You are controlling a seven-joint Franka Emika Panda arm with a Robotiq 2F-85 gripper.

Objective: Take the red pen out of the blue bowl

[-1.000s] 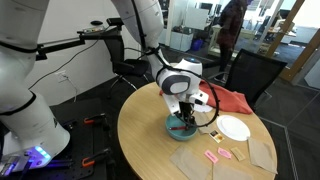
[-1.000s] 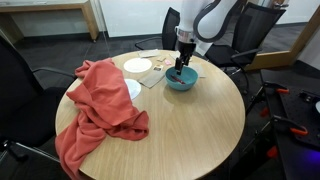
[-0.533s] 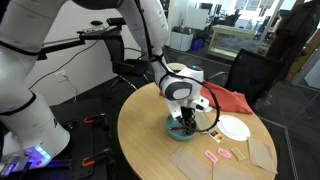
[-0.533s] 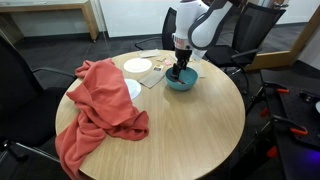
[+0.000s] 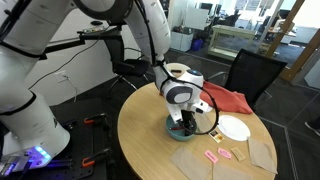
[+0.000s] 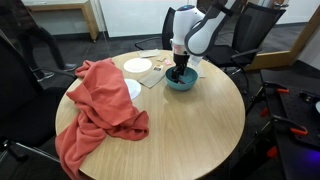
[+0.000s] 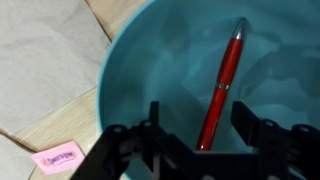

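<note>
In the wrist view the red pen (image 7: 222,88) lies inside the teal-blue bowl (image 7: 150,60), running from the upper right down toward my gripper (image 7: 200,122). The jaws stand open, one on each side of the pen's lower end, and do not touch it. In both exterior views my gripper (image 5: 180,124) (image 6: 179,72) reaches down into the bowl (image 5: 176,129) (image 6: 183,83), which sits on the round wooden table (image 6: 180,130). The pen is partly hidden by the gripper in the second of those views.
A white plate (image 5: 234,128) (image 6: 137,65), beige cloths (image 7: 45,50) and small pink packets (image 5: 222,154) (image 7: 58,157) lie near the bowl. A large red cloth (image 6: 95,105) drapes over the table's other side. Black chairs and a desk surround the table.
My gripper has sunk a little lower into the bowl. The arm has tilted slightly. Nothing else on the table has moved.
</note>
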